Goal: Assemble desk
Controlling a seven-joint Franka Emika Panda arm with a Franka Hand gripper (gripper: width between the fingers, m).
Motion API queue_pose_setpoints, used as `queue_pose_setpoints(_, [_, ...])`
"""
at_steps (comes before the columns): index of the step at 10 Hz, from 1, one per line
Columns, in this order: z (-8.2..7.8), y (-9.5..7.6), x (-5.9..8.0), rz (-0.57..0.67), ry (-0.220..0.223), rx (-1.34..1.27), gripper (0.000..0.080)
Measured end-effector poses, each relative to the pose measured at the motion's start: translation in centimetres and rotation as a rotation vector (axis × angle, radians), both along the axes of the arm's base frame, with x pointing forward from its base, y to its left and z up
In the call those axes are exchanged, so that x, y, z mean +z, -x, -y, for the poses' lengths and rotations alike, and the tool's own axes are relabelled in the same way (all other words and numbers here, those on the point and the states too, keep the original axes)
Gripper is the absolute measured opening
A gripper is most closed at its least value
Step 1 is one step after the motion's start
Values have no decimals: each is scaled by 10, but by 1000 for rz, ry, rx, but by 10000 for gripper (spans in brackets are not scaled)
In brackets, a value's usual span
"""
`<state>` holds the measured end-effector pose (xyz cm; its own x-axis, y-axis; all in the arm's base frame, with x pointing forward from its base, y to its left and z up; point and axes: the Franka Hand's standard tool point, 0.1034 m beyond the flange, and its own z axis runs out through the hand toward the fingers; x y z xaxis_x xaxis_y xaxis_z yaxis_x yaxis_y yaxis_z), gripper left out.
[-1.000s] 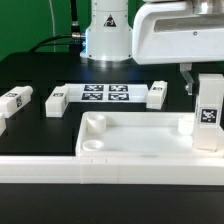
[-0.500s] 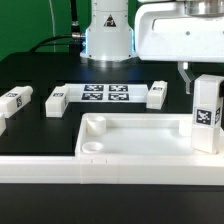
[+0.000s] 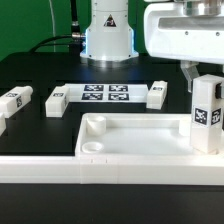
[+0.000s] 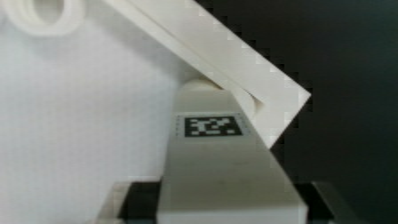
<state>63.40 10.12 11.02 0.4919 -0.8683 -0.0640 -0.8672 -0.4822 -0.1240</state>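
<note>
Desk top (image 3: pixel 130 150) lies near the table's (image 3: pixel 40 125) front edge. The claw (image 3: pixel 200 78) pinches one tagged leg (image 3: pixel 207 115) upright at the top's near corner, on the exterior view's right.

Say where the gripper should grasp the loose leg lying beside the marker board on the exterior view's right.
Probably mid-length, across its long sides, coming straight down from above. The leg lies flat with both long sides clear; the marker board sits beside it with a gap, so there should be room.
</note>
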Motion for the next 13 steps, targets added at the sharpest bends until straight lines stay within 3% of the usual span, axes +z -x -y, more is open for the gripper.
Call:
queue_pose_setpoints(5, [-8, 0, -1, -59, -119, -480, 294])
queue_pose_setpoints(7, [-9, 0, -1, -62, -121, -499, 294])
queue_pose_setpoints(8, [-9, 0, -2, -55, -115, -445, 477])
queue_pose_setpoints(9, [-9, 0, -1, -52, -108, -378, 590])
queue_pose_setpoints(13, [-10, 2, -1, -29, -87, -103, 646])
